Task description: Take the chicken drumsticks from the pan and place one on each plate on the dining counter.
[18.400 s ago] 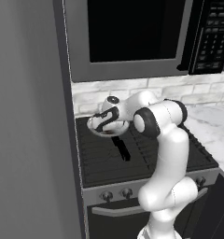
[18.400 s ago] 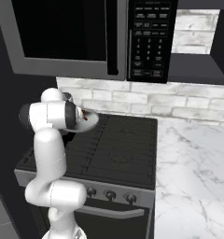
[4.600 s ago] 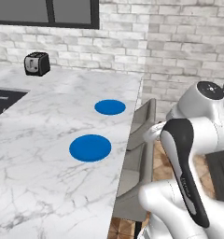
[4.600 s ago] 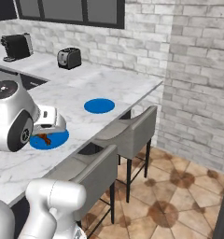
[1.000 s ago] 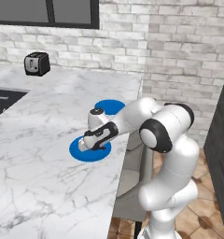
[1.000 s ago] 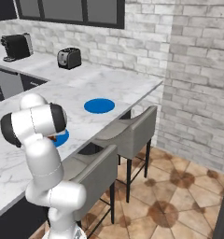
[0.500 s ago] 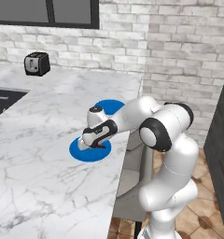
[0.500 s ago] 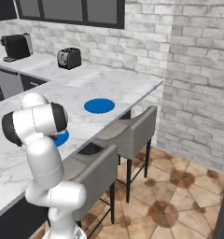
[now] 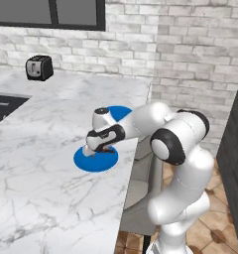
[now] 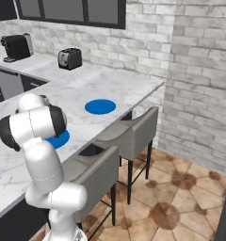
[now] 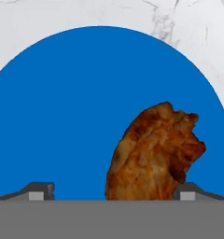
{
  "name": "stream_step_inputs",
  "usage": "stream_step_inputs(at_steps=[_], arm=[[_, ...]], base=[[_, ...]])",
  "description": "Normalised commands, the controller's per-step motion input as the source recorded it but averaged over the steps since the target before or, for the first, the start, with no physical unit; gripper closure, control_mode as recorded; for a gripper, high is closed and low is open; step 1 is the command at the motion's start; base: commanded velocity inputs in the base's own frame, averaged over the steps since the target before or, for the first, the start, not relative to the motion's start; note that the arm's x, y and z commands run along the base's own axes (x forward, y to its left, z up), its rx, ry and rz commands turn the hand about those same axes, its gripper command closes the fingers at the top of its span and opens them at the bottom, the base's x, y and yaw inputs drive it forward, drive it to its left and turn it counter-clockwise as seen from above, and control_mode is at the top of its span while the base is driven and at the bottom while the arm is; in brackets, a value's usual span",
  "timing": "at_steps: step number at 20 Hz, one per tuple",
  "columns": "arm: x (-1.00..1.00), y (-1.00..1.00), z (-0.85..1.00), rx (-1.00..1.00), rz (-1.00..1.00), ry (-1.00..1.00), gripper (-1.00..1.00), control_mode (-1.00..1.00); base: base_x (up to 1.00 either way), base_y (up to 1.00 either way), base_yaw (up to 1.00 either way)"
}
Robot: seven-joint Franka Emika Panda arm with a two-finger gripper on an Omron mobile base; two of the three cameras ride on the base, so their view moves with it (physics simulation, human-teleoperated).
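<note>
You see the arm bent low, gripper (image 9: 94, 150) over the near blue plate (image 9: 95, 159) at frame centre-left, jaws spread apart. The drumstick (image 11: 153, 154) lies on that plate, lower right in the hand view.

**Arm stretched forward, wrist bent down**

Reaches from the base out to the left in the left base view — elbow raised, forearm sloping down, gripper (image 9: 94, 151) pointing downward. Jaws spread wide in the hand view — two dark fingertips (image 11: 38, 190) far apart, gripping nothing.
</note>
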Motion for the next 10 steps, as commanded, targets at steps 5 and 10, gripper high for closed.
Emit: stream_step_inputs(at_steps=[5,10], arm=[[-0.02,0.1,0.08,0.0,0.06,0.0,-1.0,-1.0],[-0.01,0.17,-0.09,-0.08,0.09,-0.02,-1.0,-1.0]], base=[[0.0,0.0,0.0],[0.0,0.0,0.0]])
